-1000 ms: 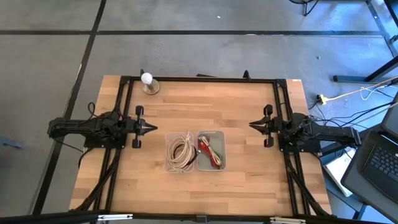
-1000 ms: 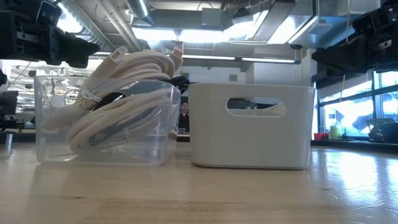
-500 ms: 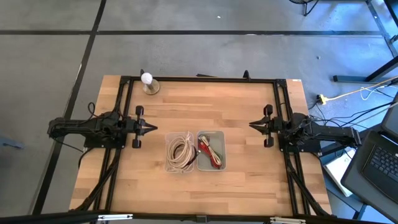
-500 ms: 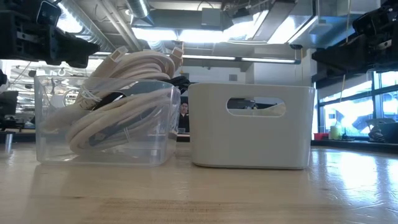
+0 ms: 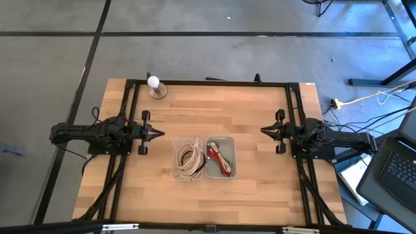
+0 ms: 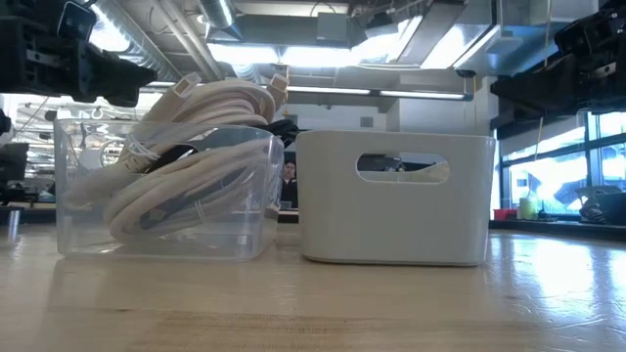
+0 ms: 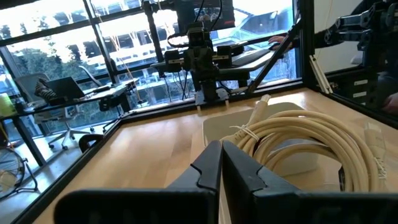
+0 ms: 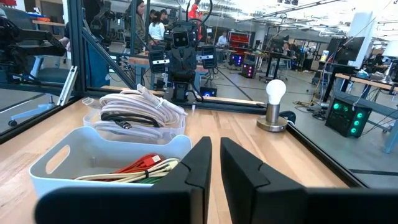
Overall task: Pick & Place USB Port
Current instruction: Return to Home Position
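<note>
A clear bin (image 5: 177, 170) holds a coil of white cables (image 5: 189, 158) that heaps above its rim (image 6: 196, 108). Against its right side stands a white bin (image 5: 233, 157) with handle cut-outs (image 6: 401, 166), holding red and pale cables (image 8: 140, 165). Both bins rest on the wooden table near its middle. My left gripper (image 5: 160, 134) hovers shut to the left of the clear bin, pointing toward the table's right. My right gripper (image 5: 262, 130) hovers shut to the right of the white bin, pointing toward the table's left. In the wrist views the coil (image 7: 298, 134) and the white bin (image 8: 93, 155) lie just ahead of the fingers.
A small lamp with a round white bulb (image 5: 154, 84) stands at the table's far left corner. A black frame (image 5: 208, 82) runs along the table's far edge and both sides. Bare wood lies on the near and far sides of the bins.
</note>
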Controlling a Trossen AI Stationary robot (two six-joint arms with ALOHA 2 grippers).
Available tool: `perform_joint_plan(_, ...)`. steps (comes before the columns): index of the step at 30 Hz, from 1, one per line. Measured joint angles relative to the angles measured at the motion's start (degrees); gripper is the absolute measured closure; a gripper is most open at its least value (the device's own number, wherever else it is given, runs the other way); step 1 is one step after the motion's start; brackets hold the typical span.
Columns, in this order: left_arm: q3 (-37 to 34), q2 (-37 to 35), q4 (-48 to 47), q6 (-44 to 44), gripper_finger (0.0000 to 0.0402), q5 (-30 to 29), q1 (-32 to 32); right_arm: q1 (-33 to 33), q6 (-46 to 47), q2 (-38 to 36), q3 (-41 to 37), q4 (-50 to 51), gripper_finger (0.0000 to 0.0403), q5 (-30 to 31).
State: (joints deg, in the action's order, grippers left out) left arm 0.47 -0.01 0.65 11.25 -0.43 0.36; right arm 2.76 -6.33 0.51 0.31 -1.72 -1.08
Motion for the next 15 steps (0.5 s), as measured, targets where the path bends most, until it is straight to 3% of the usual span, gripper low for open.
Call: perform_joint_plan(15,0.00,0.00,0.01,0.00,0.0393,0.00,0.00,0.00,0.00,0.00,0.00,-0.02,0.0366,0.00)
